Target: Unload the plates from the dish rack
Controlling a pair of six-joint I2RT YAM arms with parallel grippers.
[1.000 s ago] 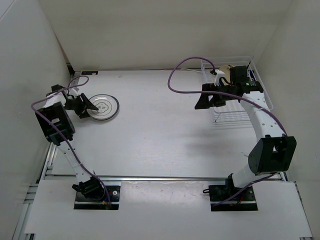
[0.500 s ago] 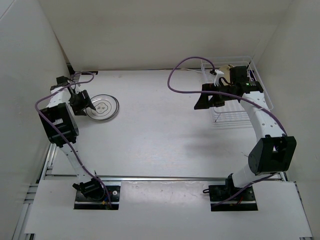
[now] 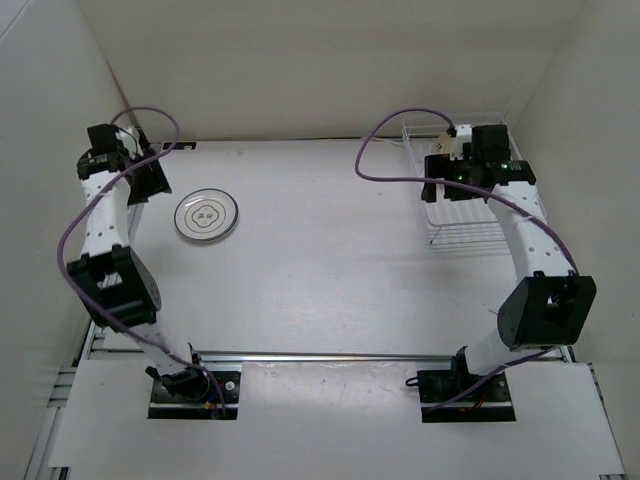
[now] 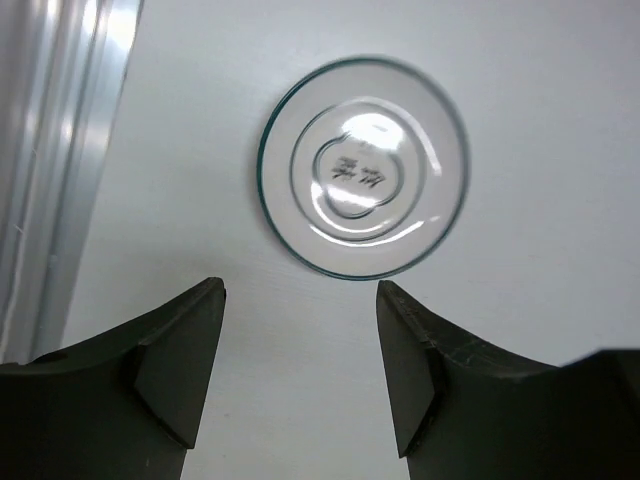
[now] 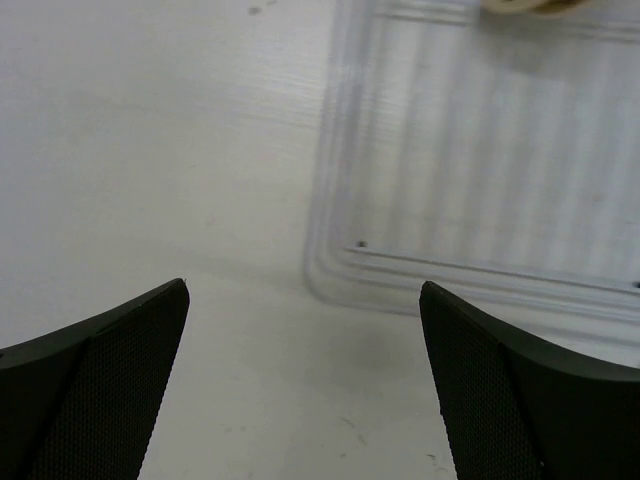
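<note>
Here's the grey plate (image 3: 207, 216), pale with a thin dark rim, ringed inside, a small dark motif dead centre and glare across its glaze in the left wrist view (image 4: 364, 180). It lies flat on the table (image 3: 320, 270) at the far left, well apart from the dish rack (image 3: 468, 232), which is over at the far right by the wall. The rack is white wire with raised sides, and in the right wrist view (image 5: 480, 190) it is blurred, its corner and grid floor just readable. A sliver of tan plate (image 5: 520, 6) peeks in at the very top edge of that view, inside the rack; how it sits cannot be made out. The left arm stands tall along the left wall, wrist bent over, and the left gripper (image 3: 148, 185) hangs beside the grey plate's edge without touching it. From its own camera the left gripper (image 4: 300, 365) has its fingers spread apart, with nothing but bare table between them and the plate just beyond the tips. The right arm arcs up the right side, wrist over the rack's left portion. The right gripper (image 3: 440, 192) is parted very wide in its own view (image 5: 305, 385), empty, above the rack's corner and the table beside it.
</note>
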